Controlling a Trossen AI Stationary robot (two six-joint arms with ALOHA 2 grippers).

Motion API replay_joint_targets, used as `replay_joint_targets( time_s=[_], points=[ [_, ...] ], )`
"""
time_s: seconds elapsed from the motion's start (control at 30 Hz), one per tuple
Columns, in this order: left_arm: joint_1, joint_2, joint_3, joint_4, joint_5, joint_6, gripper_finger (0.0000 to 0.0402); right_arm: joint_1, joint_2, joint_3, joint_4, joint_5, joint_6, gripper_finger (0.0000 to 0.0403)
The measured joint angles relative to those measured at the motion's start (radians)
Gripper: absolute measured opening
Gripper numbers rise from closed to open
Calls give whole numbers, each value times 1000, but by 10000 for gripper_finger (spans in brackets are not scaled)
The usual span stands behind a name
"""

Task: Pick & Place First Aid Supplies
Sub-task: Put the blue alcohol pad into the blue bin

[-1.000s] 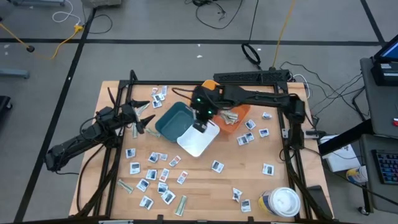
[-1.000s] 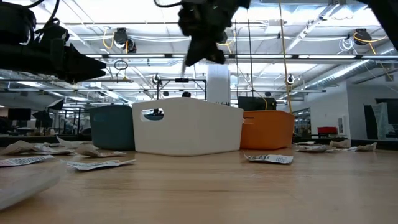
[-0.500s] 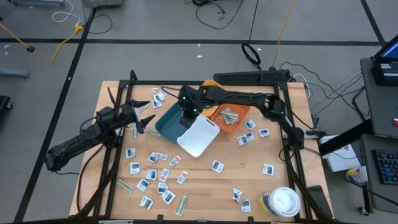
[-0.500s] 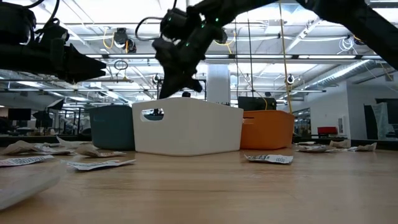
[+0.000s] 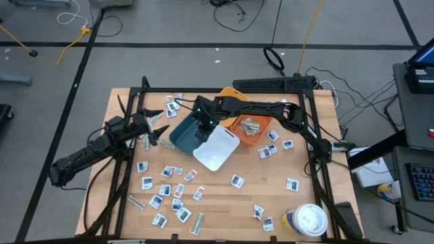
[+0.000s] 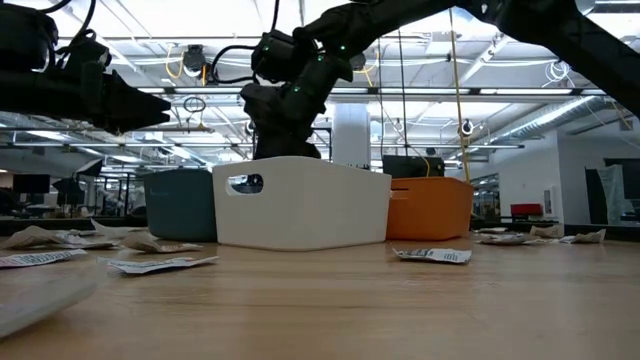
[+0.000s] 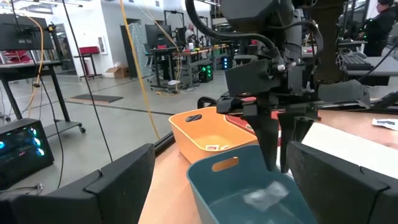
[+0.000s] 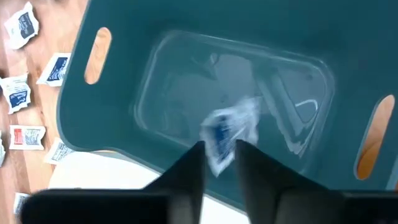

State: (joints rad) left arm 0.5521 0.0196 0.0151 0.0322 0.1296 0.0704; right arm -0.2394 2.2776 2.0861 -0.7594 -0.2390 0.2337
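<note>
My right gripper [image 5: 201, 127] hangs over the teal bin [image 5: 183, 133], fingers slanting down, a small gap between them. Just below its fingertips [image 7: 271, 163] a white packet with a blue mark [image 8: 227, 129] shows blurred inside the bin, clear of the fingers in the left wrist view [image 7: 264, 194]. Many more small white packets and a few grey-green strips [image 5: 166, 186] lie flat on the table's near left part. My left gripper [image 5: 160, 130] waits open at the table's left, pointing level toward the bins.
A white bin [image 5: 217, 150] stands against the teal one on its near right, an orange bin [image 5: 252, 129] with some strips behind it. A round white-lidded tub [image 5: 308, 220] sits at the near right corner. More packets [image 5: 278, 144] lie on the right.
My right gripper has swung from above the white bin toward the table's left and come down over the teal bin. Most of that move came early; lately it has only sunk a little.
</note>
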Motion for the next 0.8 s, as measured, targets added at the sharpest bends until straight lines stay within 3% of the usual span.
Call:
replay_joint_targets(
  time_s=[0.2, 0.33, 0.8],
  points=[
    [0, 0, 0, 0, 0, 0, 367, -1, -1, 0, 5, -1, -13, 196],
    [0, 0, 0, -1, 0, 0, 367, -10, -40, -1, -70, 0, 0, 236],
    [0, 0, 0, 0, 0, 0, 367, -29, -167, 0, -406, 3, -126, 222]
  ],
)
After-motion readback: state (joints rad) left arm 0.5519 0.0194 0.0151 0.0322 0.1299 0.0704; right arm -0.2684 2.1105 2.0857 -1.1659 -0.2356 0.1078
